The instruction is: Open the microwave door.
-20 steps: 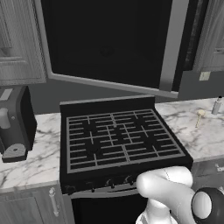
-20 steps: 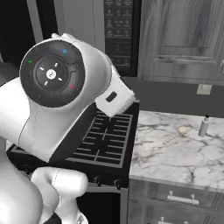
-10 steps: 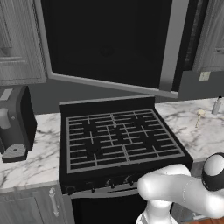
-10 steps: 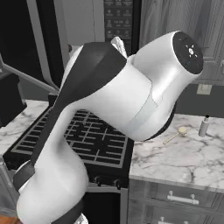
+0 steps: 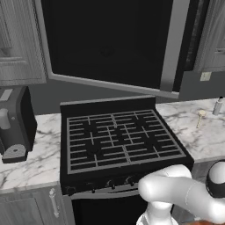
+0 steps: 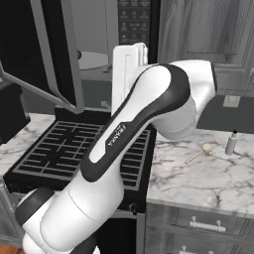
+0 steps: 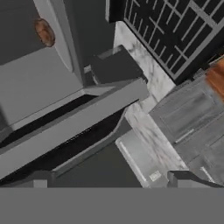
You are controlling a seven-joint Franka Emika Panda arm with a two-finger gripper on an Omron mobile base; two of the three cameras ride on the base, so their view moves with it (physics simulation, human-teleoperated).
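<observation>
The microwave door (image 5: 105, 39), black glass in a light grey frame, stands swung out over the stove, its vertical grey bar handle (image 5: 173, 44) at its right edge. From the right base view the door (image 6: 52, 54) shows nearly edge-on. Behind it lies the microwave's open cavity with a pale plate (image 6: 94, 60), and the dark button panel (image 6: 134, 22) sits beside that. My white hand (image 6: 127, 69) stands upright in front of the cavity, apart from the door. In the hand view my gripper (image 7: 111, 179) is open, holding nothing, above the door's grey inner face (image 7: 39, 78).
A black gas stove (image 5: 118, 140) sits under the door. A black coffee machine stands on the marble counter (image 5: 39, 158) to its left. On the right counter (image 6: 198, 173) lie a small spoon (image 6: 198, 153) and a shaker (image 6: 230, 144). Grey cabinets (image 6: 198, 30) flank the microwave.
My arm has swung and unfolded in the right base view, and the hand now stands upright by the microwave. The door has stayed swung out. The gripper has stayed open.
</observation>
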